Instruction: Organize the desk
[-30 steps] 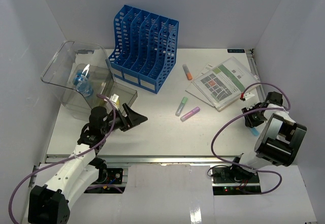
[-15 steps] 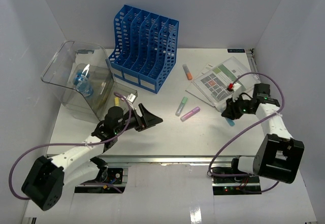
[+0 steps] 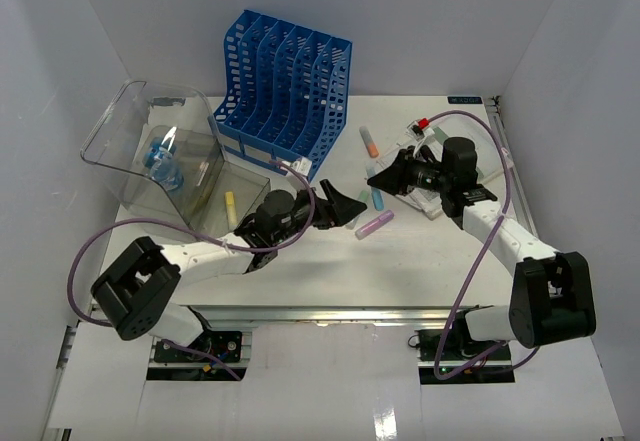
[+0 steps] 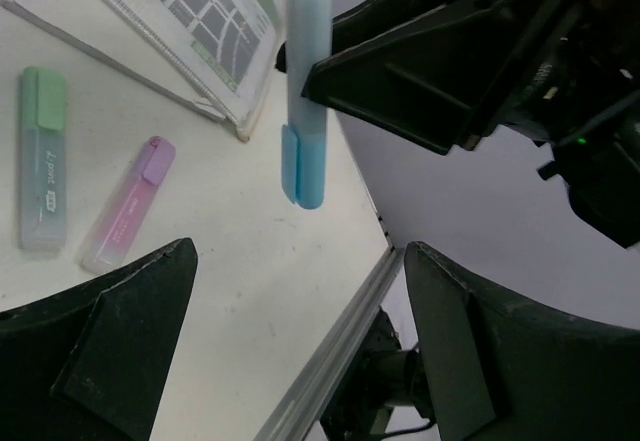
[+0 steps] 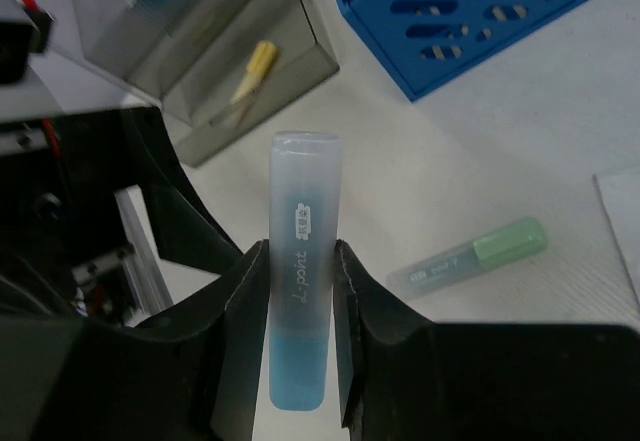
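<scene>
The white desk [image 3: 300, 271] holds loose highlighters. My right gripper [image 3: 385, 181] is shut on a blue highlighter [image 3: 377, 199] and holds it above the desk's middle. In the right wrist view the blue highlighter [image 5: 300, 251] sits upright between the right gripper's [image 5: 300, 301] jaws. My left gripper [image 3: 345, 208] is open and empty, facing the right one. In the left wrist view the left gripper [image 4: 300, 361] shows wide apart, with the blue highlighter [image 4: 305, 91] hanging ahead of it. A green highlighter [image 4: 42, 161] and a purple highlighter [image 3: 374, 224] lie on the desk below.
A blue file rack [image 3: 285, 96] stands at the back. A clear bin [image 3: 170, 166] at the left holds a yellow highlighter [image 3: 230, 204]. An orange highlighter [image 3: 370, 141] lies beside a booklet [image 3: 445, 156] at the back right. The metal rail [image 3: 330, 311] runs along the front.
My right arm has swung from the desk's right edge to the middle, carrying the blue highlighter. My left gripper has reached right from the bin toward the middle, still open.
</scene>
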### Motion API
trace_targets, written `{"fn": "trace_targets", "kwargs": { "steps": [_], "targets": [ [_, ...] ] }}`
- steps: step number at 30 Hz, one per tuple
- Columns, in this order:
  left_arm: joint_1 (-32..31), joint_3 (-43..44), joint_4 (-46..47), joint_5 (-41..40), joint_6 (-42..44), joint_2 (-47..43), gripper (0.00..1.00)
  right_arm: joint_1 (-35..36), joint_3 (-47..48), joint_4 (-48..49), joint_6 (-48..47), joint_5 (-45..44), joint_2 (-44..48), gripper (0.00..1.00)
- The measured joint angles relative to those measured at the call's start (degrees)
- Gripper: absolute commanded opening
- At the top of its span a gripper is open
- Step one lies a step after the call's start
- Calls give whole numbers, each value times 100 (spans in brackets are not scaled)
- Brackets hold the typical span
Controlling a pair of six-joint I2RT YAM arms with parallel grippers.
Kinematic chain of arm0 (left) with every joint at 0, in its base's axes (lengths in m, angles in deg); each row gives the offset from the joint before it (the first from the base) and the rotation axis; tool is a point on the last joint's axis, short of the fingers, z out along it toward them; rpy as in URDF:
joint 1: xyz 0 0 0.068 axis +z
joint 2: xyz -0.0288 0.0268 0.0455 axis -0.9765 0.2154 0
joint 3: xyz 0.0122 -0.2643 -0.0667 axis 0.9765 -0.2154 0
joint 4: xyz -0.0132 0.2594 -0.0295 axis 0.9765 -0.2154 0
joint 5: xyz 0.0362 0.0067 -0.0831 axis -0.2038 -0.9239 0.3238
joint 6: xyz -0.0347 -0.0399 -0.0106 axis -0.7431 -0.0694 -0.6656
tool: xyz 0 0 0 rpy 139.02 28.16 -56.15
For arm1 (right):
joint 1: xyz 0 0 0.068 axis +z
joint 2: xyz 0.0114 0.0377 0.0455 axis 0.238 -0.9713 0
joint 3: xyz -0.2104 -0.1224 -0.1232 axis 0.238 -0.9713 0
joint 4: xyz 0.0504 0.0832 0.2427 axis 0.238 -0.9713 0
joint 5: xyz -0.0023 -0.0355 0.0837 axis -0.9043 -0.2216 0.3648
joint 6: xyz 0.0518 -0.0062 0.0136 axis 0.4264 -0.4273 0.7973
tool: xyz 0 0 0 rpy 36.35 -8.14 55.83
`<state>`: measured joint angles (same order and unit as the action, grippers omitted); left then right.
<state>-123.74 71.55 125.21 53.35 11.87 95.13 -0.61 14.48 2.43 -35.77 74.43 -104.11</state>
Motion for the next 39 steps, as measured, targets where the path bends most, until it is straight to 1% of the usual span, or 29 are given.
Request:
{"fn": "trace_targets", "kwargs": {
  "steps": [3,6,10,12,15,16,17,18,21,24,28,30,32,36,37,39],
  "targets": [
    [-178,358,-79,-405,106,388,91,121,-40,712,946,-166,-47,8],
    [-265,738,-248,-751,209,700,88,198,-67,1205,1586,-289,-73,8],
    [-331,1134,-580,-1163,391,886,85,323,-156,1597,2172,-447,-73,8],
    [-345,1243,-684,-1314,475,925,80,409,-208,1691,2328,-507,-73,8],
    [-353,1370,-859,-1483,576,970,62,521,-308,1833,2515,-550,-73,8],
    [-355,1430,-940,-1506,619,999,54,552,-347,1859,2543,-570,-73,8],
    [-357,1490,-1019,-1520,655,1025,44,574,-382,1882,2564,-595,-74,9],
    [-360,1550,-1094,-1522,682,1047,36,580,-414,1901,2575,-630,-77,14],
    [-427,1686,-1295,-1505,776,1064,20,592,-481,1907,2566,-701,-84,40],
    [-449,1716,-1456,-1516,880,1050,14,612,-483,1897,2534,-692,-98,61],
    [-420,1715,-1822,-1569,997,1029,12,628,-478,1928,2373,-547,-120,93],
    [-415,1670,-2054,-1606,1056,947,12,634,-414,1858,2137,-390,-151,96],
    [-409,1596,-2314,-1681,1136,806,12,635,-253,1611,1735,-221,-182,91],
    [-360,1444,-3040,-1942,1365,332,12,530,216,1068,763,210,-178,90],
    [-290,1391,-3307,-1978,1437,159,13,455,268,1000,556,345,-151,90],
    [47,1244,-3942,-2010,1602,-266,14,270,281,848,174,611,-72,90]
  ]
}}
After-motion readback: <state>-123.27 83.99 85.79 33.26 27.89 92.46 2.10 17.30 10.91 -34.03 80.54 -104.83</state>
